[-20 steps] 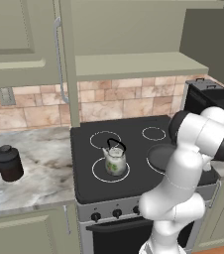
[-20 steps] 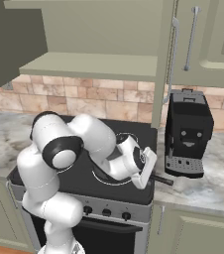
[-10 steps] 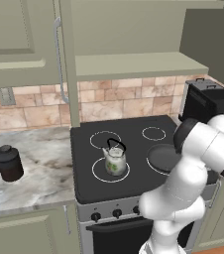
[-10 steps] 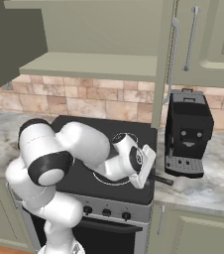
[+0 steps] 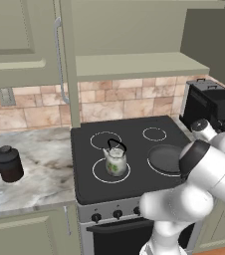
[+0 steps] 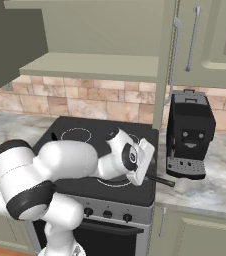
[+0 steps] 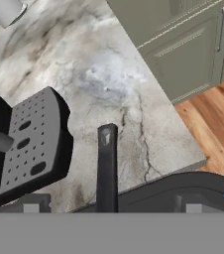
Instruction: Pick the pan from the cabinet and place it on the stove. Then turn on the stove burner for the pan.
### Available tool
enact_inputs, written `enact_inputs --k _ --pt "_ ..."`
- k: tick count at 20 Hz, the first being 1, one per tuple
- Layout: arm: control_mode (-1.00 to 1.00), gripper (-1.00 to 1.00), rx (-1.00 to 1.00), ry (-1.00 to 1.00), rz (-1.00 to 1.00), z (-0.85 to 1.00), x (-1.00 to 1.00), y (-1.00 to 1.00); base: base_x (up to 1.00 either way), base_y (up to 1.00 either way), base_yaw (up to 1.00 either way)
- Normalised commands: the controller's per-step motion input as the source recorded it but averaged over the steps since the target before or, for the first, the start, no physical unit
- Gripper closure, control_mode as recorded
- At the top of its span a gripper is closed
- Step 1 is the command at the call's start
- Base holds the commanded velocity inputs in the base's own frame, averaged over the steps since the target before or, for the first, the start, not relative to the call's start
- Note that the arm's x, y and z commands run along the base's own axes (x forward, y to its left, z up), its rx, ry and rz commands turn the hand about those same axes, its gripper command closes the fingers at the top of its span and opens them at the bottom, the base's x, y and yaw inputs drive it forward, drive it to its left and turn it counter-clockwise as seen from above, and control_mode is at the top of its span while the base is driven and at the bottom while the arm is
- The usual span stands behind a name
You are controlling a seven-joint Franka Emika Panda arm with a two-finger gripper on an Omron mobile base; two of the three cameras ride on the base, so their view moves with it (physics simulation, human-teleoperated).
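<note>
The arm is folded low and forward, with the elbow raised and the forearm reaching to the robot's right. The wrist is turned so that the hand faces sideways and downward. The gripper (image 6: pixel 146 165) is seen with jaws spread wide, nothing held between them.

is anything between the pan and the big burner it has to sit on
Nothing visible does: the pan already lies on the stove over the front right ring, its handle pointing out over the counter. The kettle stands apart, on the front left ring.
</note>
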Motion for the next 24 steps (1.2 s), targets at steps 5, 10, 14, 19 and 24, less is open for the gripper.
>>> enact_inputs --k 5,10,14,19,24 --pt "-1.00 -1.00 -0.05 -0.02 0.00 0.36 0.00 0.12 0.00 0.00 0.00" --pt "-1.00 -1.00 -0.03 -0.03 0.00 0.23 0.00 0.05 0.00 0.00 0.00" --pt "-1.00 -1.00 -0.01 0.00 0.00 0.04 0.00 0.02 0.00 0.00 0.00" --pt "-1.00 -1.00 -0.03 0.00 0.00 0.00 0.00 0.05 0.00 0.00 0.00" --pt "-1.00 -1.00 0.00 -0.07 0.00 0.00 -0.19 0.01 0.00 0.00 0.00"
